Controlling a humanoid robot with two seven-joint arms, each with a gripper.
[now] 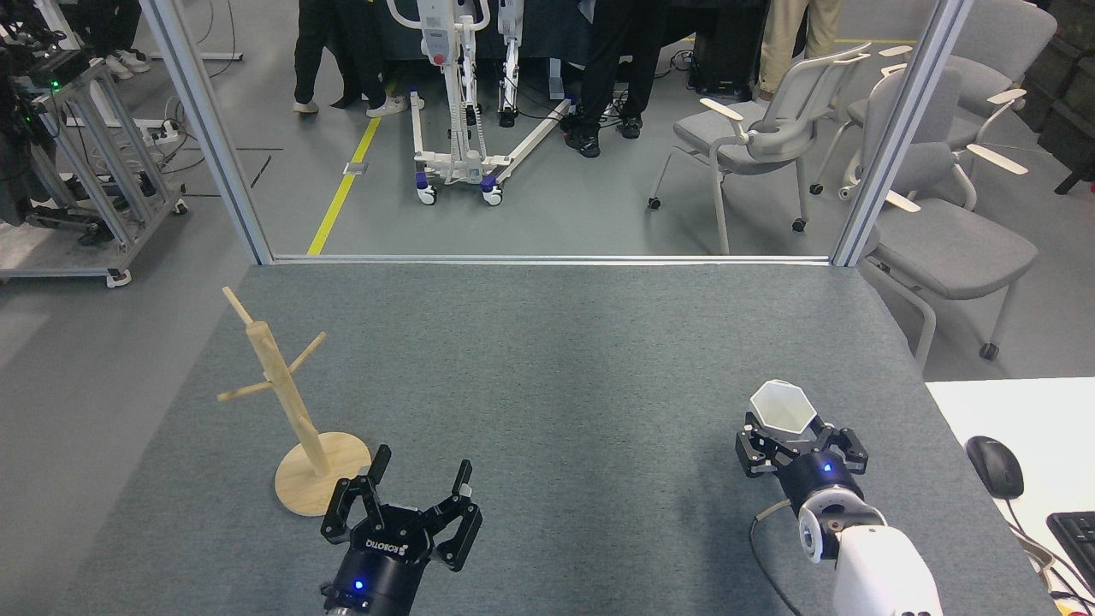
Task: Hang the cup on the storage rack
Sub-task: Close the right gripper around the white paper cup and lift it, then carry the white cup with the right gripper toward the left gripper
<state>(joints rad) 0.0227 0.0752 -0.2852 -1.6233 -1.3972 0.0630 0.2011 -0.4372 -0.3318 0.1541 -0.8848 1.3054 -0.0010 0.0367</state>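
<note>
Your right gripper [800, 432] is clenched around the cup [780, 408]; your left gripper [421, 479] hangs released beside the storage rack [287, 400]. Bare grey felt table [547, 359] lies between them. Chairs [770, 128] and people's legs [612, 68] stand beyond.

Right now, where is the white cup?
In the head view, the cup is at the near right of the grey table, between the fingers of the right gripper, far from the storage rack.

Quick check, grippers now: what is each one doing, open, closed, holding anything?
Left gripper: open, holding nothing, near the storage rack.
Right gripper: closed on the cup, rim facing up.
</note>
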